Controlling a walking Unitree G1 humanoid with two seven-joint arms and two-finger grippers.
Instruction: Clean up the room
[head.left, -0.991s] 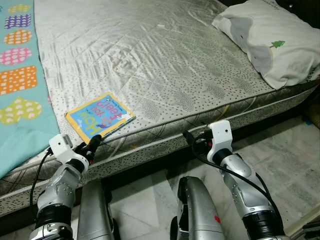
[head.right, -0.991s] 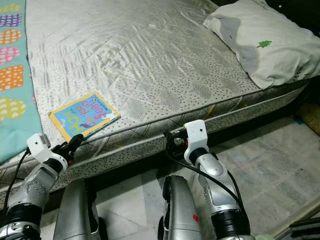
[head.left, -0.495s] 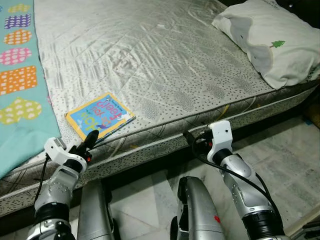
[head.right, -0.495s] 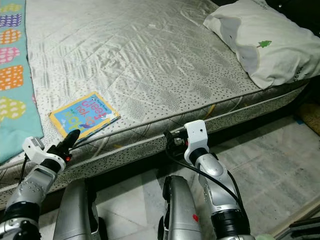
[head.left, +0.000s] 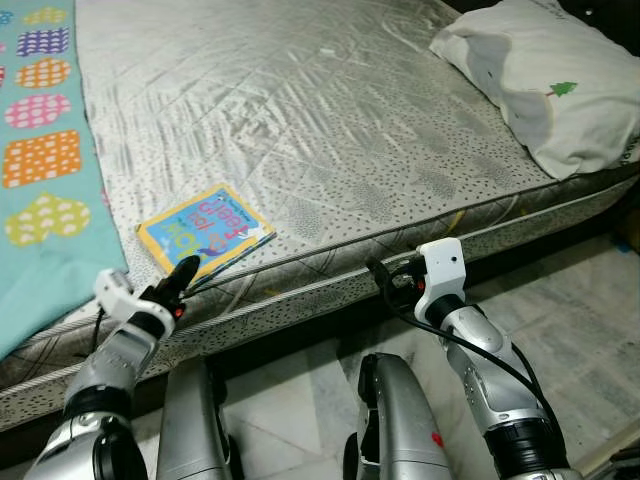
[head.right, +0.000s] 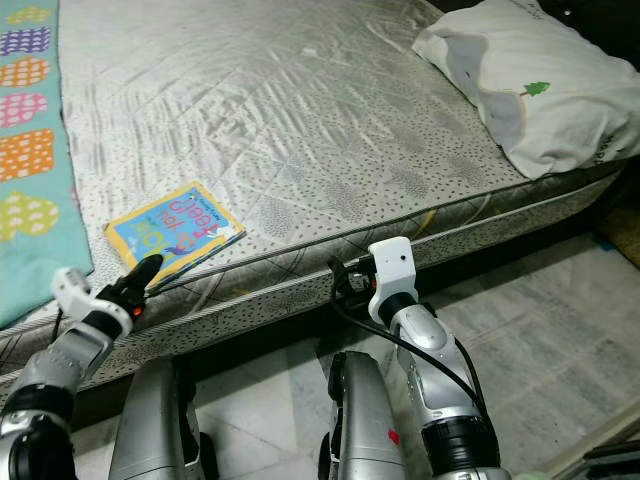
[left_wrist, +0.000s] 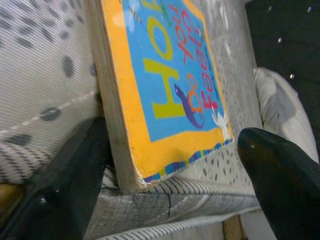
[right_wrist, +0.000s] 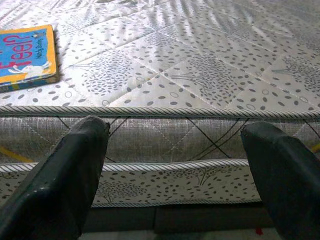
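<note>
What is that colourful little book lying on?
The book lies flat on the bare quilted mattress, near its front edge, beside a teal patterned blanket. The left gripper straddles its corner, fingers open. Only the patch of mattress beneath the book is hidden.

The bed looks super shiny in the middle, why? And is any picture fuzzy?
In the left eye view, room light glares off the satiny mattress, brightest mid-bed. In the left wrist view, the book sits so close that its near corner and the left claw look soft. The right wrist view is sharp on the mattress edge, though the right claw fingers blur.
</note>
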